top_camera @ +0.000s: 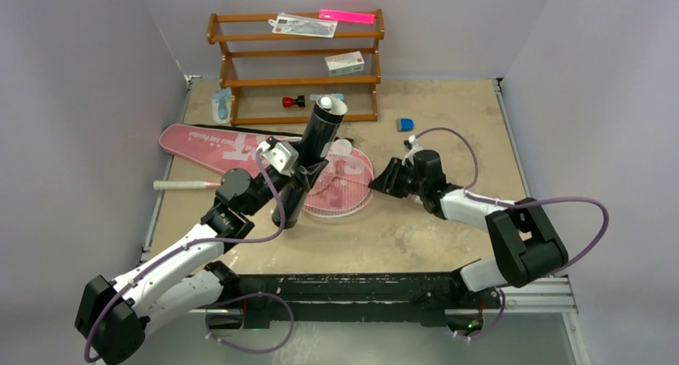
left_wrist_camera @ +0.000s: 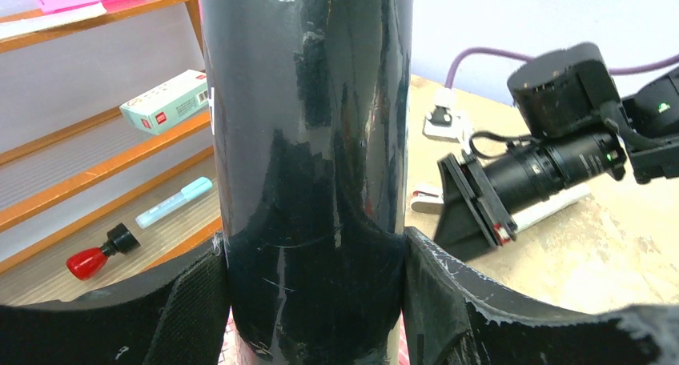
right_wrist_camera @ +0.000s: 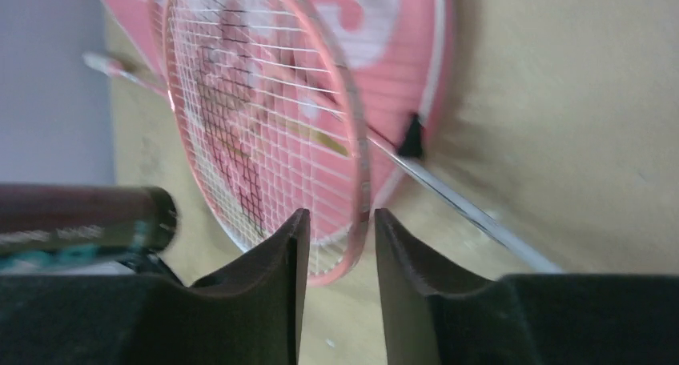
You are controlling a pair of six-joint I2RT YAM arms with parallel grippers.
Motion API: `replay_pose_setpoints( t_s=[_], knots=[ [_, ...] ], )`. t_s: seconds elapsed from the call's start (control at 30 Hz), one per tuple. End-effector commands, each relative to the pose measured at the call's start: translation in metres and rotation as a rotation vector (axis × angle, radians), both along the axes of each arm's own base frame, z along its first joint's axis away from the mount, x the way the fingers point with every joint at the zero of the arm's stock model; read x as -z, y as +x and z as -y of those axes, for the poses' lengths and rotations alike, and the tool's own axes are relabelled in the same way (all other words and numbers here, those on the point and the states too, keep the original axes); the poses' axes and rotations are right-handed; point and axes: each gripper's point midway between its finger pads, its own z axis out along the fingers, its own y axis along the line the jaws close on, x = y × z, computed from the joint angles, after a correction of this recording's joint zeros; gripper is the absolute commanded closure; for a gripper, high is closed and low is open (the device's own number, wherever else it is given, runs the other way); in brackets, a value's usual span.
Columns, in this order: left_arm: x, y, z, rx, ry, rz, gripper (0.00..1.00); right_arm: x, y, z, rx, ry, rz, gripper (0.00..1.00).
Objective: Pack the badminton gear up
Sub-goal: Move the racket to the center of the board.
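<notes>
Your left gripper (top_camera: 300,178) clamped the slick, stiff black tube (top_camera: 322,129) mid-length; your right gripper (right_wrist_camera: 336,245), narrowly parted, straddled the light racket (right_wrist_camera: 240,101) rim, possibly pinching.

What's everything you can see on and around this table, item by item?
table: one, tan
black tube: one, black, held tilted over mid-table
pink bag: one, pink with white lettering, flat behind the tube
racket: at least one, pink frame, head overlapping the bag's right end
wooden rack: one, brown, table's far edge
small box: one, white, rack's middle shelf
flat strip: one, bright pink, top shelf
packet: one, whitish, top shelf, left of the strip
knobbed item: one, red and black, rack's bottom shelf
small block: one, blue, right of the rack
left gripper: one, black, shut on the black tube
right gripper: one, black, open at the racket's rim
</notes>
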Motion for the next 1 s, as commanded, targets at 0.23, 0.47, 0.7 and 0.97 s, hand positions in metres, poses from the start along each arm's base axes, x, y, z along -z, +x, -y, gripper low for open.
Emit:
replay_pose_setpoints(
  t_s=[0.23, 0.47, 0.7, 0.97],
  knots=[
    [-0.049, -0.006, -0.003, 0.014, -0.073, 0.118, 0.54, -0.024, 0.029, 0.023, 0.078, -0.190, 0.135, 0.24],
    [-0.052, -0.007, -0.005, 0.008, -0.066, 0.132, 0.54, -0.042, 0.092, -0.008, 0.027, -0.299, 0.161, 0.23],
    [-0.053, -0.006, -0.009, -0.014, -0.064, 0.137, 0.53, -0.020, 0.136, -0.045, -0.039, -0.419, 0.156, 0.01],
    [-0.058, -0.001, -0.029, -0.118, -0.091, 0.143, 0.54, 0.008, 0.153, -0.065, -0.039, -0.642, 0.176, 0.06]
  ],
)
